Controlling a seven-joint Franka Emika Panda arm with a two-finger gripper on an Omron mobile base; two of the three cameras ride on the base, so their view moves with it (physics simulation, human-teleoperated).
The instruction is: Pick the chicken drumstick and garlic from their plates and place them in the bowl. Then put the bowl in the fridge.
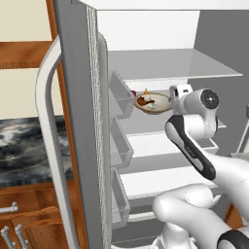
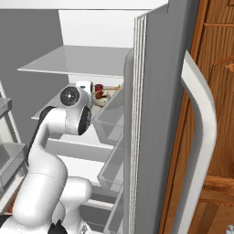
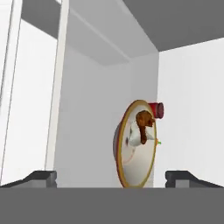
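Observation:
The tan bowl sits on a middle shelf inside the open fridge. In it lie the reddish-brown chicken drumstick and the off-white garlic. The rolled hand view shows the bowl turned on edge, with the drumstick and garlic inside. My gripper is open, with nothing between its fingertips, and stands a short way back from the bowl. In the right base view the bowl peeks out past my hand. The plates are out of view.
The fridge door stands open on the left with its curved handle and door bins. A small red item stands behind the bowl. White shelves run above and below. Wooden cabinets flank the fridge.

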